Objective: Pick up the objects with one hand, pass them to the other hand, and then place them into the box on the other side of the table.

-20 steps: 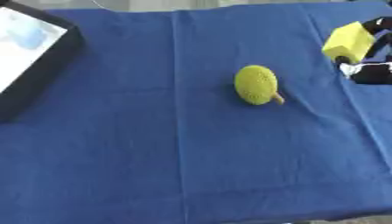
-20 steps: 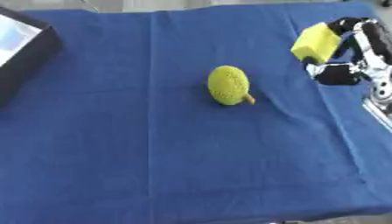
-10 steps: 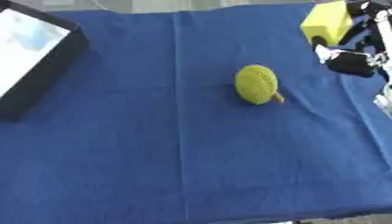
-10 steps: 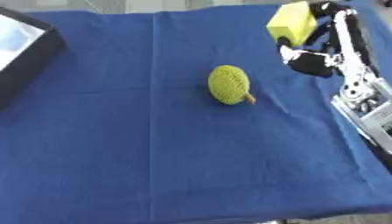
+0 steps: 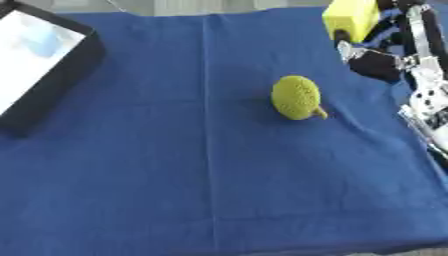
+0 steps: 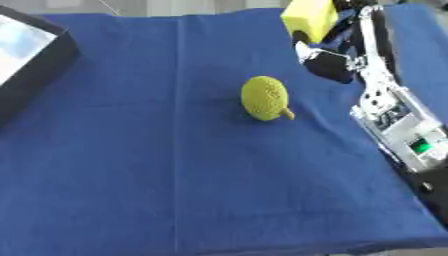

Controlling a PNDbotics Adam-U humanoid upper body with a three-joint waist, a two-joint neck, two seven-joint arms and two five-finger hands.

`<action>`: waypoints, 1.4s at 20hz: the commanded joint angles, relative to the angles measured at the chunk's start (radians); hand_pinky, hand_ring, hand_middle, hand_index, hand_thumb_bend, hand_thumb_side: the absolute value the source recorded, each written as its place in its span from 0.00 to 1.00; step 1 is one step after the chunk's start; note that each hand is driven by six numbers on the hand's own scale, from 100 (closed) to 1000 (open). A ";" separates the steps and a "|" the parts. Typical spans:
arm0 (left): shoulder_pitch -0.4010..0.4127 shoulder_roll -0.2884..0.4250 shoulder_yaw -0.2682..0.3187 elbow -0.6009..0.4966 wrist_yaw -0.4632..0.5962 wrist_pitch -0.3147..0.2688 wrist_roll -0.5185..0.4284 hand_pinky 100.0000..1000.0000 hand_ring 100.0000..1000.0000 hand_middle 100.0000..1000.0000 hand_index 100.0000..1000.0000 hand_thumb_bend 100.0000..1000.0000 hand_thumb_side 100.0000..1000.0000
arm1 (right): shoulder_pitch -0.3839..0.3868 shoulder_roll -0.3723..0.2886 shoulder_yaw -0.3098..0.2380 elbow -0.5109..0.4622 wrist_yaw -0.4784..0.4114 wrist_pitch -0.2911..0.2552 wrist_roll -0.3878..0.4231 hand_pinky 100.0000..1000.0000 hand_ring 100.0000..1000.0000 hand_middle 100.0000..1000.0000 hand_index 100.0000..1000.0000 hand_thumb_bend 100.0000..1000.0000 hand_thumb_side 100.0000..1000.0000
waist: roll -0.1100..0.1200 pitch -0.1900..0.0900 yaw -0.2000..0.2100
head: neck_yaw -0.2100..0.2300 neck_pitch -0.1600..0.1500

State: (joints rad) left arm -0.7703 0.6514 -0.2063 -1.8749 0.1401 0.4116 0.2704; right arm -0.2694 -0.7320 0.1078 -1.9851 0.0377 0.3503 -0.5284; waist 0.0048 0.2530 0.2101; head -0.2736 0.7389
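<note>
A yellow block (image 6: 308, 16) is held up at the far right, above the blue cloth, with my right hand (image 6: 337, 47) shut on it; the fingers curl around its right and lower sides. A yellow-green knitted ball with a short stem (image 6: 265, 98) lies on the cloth near the middle, to the lower left of that hand. The black box with a pale inside (image 5: 39, 62) sits at the far left edge of the table. My left hand shows in neither view.
The blue cloth (image 5: 175, 175) covers the whole table. My right forearm (image 6: 398, 125), with silver parts and a small green light, runs down along the right side.
My right hand has lifted the yellow block up and to the left, from the right edge toward the far side. The knitted ball has stayed put.
</note>
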 commanded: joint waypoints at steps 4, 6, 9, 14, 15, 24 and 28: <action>-0.075 0.031 -0.017 -0.117 0.017 -0.002 -0.085 0.79 0.61 0.53 0.70 0.00 0.55 | -0.042 0.021 0.039 -0.015 0.000 0.012 -0.033 0.13 0.41 0.45 0.50 0.00 0.00 | 0.000 -0.034 0.015 | -0.016 0.015; -0.103 0.025 -0.026 -0.123 0.018 -0.016 -0.121 0.79 0.61 0.54 0.70 0.00 0.55 | -0.050 0.025 0.055 -0.015 -0.002 0.005 -0.042 0.12 0.41 0.45 0.50 0.00 0.00 | 0.000 -0.037 0.020 | -0.018 0.019; -0.144 0.021 -0.045 -0.125 0.011 -0.032 -0.174 0.79 0.61 0.54 0.71 0.00 0.55 | -0.061 0.033 0.079 -0.015 -0.015 -0.003 -0.049 0.12 0.41 0.45 0.50 0.00 0.00 | 0.002 -0.041 0.028 | -0.020 0.022; -0.201 0.017 -0.095 -0.125 -0.022 -0.022 -0.250 0.79 0.62 0.54 0.71 0.00 0.47 | -0.077 0.038 0.112 -0.015 -0.015 -0.005 -0.048 0.12 0.41 0.45 0.50 0.00 0.00 | 0.003 -0.044 0.032 | -0.017 0.023; -0.210 0.015 -0.107 -0.125 -0.031 -0.020 -0.264 0.79 0.62 0.55 0.71 0.00 0.44 | -0.079 0.038 0.118 -0.015 -0.012 -0.004 -0.042 0.12 0.41 0.45 0.50 0.00 0.00 | 0.003 -0.044 0.032 | -0.017 0.023; -0.292 -0.023 -0.199 -0.125 -0.113 0.005 -0.403 0.79 0.64 0.56 0.72 0.00 0.28 | -0.096 0.053 0.164 -0.015 -0.012 0.010 -0.016 0.13 0.41 0.45 0.50 0.00 0.00 | 0.008 -0.047 0.042 | -0.016 0.031; -0.332 -0.050 -0.244 -0.125 -0.158 0.025 -0.485 0.80 0.65 0.57 0.73 0.00 0.23 | -0.109 0.058 0.183 -0.015 -0.020 -0.002 -0.002 0.13 0.41 0.45 0.50 0.00 0.00 | 0.008 -0.048 0.044 | -0.014 0.031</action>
State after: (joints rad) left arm -1.0803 0.5970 -0.4476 -1.9895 -0.0012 0.4322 -0.1922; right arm -0.3638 -0.6640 0.2925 -1.9850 0.0214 0.3517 -0.5357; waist 0.0119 0.2270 0.2533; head -0.2906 0.7643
